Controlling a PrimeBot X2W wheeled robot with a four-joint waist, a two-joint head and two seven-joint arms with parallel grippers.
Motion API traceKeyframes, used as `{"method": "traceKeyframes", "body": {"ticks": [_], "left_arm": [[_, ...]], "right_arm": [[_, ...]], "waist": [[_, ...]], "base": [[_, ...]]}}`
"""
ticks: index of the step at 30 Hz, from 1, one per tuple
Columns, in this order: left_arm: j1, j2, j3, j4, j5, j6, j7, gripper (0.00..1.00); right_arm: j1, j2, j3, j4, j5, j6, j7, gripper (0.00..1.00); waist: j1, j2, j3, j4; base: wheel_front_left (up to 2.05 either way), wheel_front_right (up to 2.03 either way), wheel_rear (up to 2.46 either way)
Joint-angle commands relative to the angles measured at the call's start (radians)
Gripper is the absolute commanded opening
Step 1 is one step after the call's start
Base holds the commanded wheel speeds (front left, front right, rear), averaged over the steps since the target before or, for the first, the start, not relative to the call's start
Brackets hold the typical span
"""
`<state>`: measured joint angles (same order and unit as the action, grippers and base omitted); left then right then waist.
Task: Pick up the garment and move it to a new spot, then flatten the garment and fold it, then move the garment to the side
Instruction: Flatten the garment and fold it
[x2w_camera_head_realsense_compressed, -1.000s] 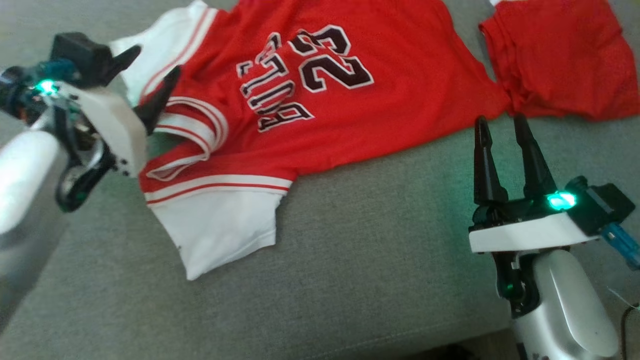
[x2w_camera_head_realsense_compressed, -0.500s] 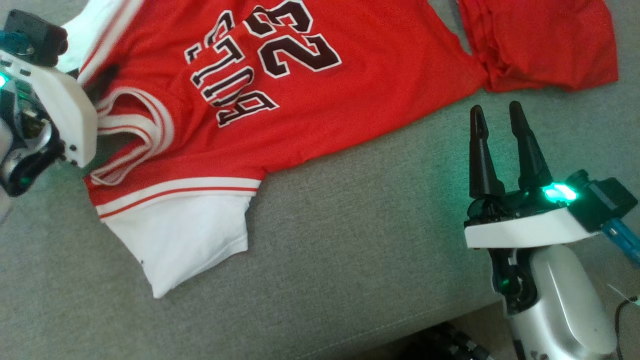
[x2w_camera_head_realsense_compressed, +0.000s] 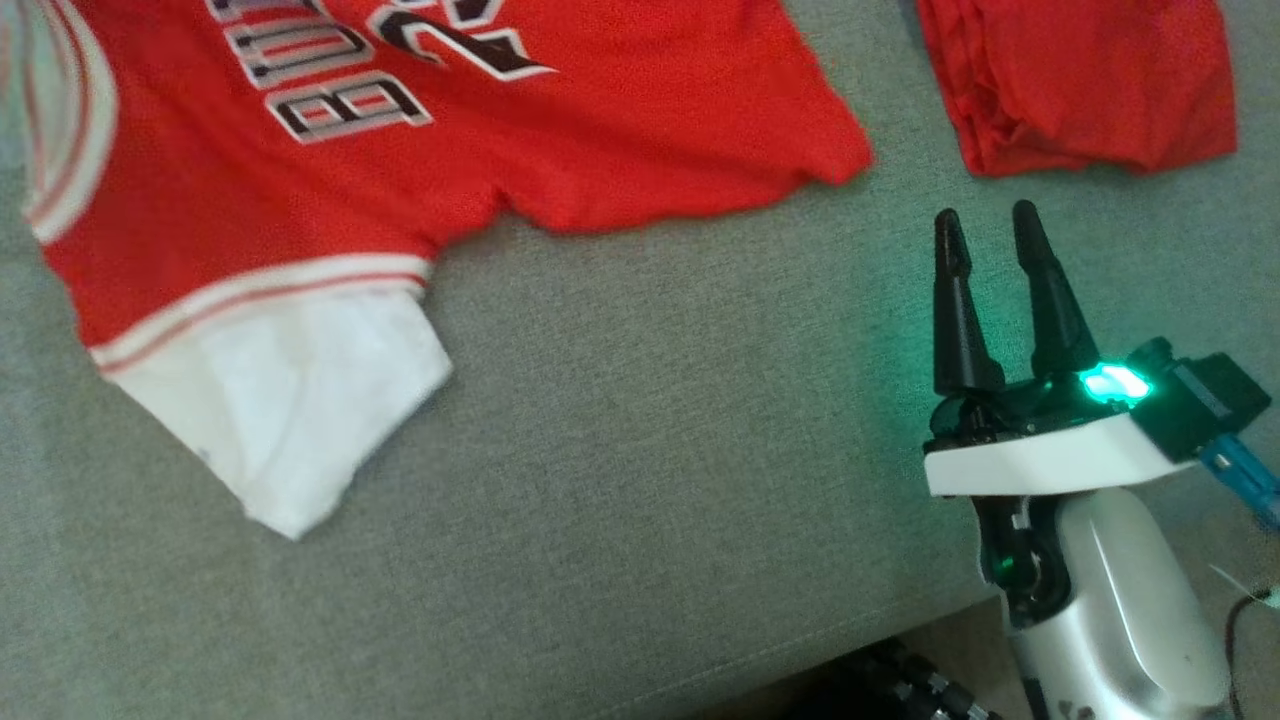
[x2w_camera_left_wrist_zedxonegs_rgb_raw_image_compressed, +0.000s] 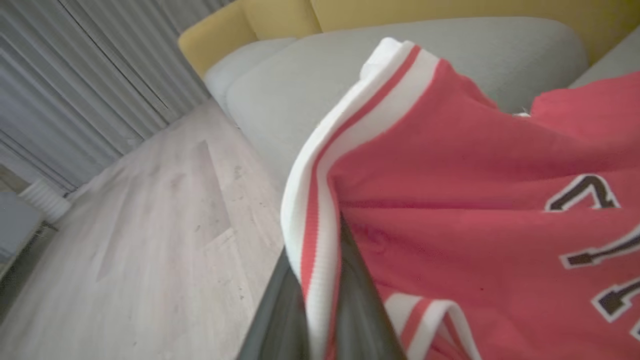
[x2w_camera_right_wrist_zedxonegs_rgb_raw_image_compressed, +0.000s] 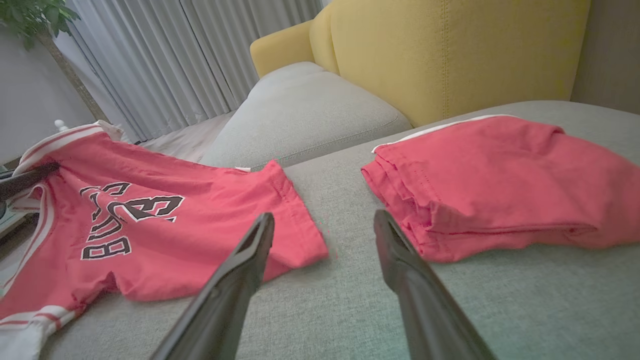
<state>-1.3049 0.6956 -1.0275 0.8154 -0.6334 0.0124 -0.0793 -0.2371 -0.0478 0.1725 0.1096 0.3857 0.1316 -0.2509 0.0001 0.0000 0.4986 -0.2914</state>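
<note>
Over the sofa (x2w_camera_head_realsense_compressed: 640, 450), left gripper (x2w_camera_left_wrist_zedxonegs_rgb_raw_image_compressed: 320, 280) jaws now tight on jersey (x2w_camera_head_realsense_compressed: 300, 190) trim, earlier spread; right gripper (x2w_camera_head_realsense_compressed: 985, 212) jaws unchanged, spread

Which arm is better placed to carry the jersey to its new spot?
Left. The left fingers are shut on the jersey at its striped trim; the right fingers stand open over the sofa cushion, touching no garment.

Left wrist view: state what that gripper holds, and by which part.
The left gripper pinches the red jersey by its white-and-red striped trim; the right gripper holds nothing.
</note>
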Motion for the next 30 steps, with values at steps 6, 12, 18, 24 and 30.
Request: {"method": "traceKeyframes", "body": {"ticks": [6, 12, 18, 24, 30], "left_arm": [[-0.125, -0.018, 0.059, 0.113, 0.048, 0.069, -0.125, 1.0], [-0.106, -0.083, 0.072, 0.143, 0.042, 0.062, -0.175, 1.0], [0.017, -0.126, 0.147, 0.045, 0.012, 0.078, -0.182, 1.0], [0.221, -0.156, 0.252, -0.13, 0.0, 0.12, -0.182, 1.0], [0.524, -0.22, 0.378, -0.346, 0.007, 0.181, -0.182, 1.0]], "right_arm": [[-0.026, -0.002, 0.029, -0.03, -0.006, -0.001, -0.011, 1.0], [-0.024, -0.002, 0.022, -0.022, -0.02, -0.001, -0.011, 1.0], [-0.029, -0.002, 0.014, -0.001, -0.049, -0.001, -0.011, 1.0], [-0.021, -0.002, 0.001, 0.027, -0.074, -0.001, -0.011, 1.0], [0.007, -0.002, -0.027, 0.069, -0.099, -0.001, -0.011, 1.0]], "waist": [[-0.0001, 0.0, 0.005, -0.003], [-0.0001, 0.0, -0.017, 0.037], [-0.0001, 0.0, -0.093, 0.102], [-0.0001, 0.0, -0.17, 0.168], [-0.0001, 0.0, -0.251, 0.252]], "base": [[0.0, 0.0, 0.0], [0.0, 0.0, 0.0], [0.0, 0.0, 0.0], [0.0, 0.0, 0.0], [0.0, 0.0, 0.0]]}}
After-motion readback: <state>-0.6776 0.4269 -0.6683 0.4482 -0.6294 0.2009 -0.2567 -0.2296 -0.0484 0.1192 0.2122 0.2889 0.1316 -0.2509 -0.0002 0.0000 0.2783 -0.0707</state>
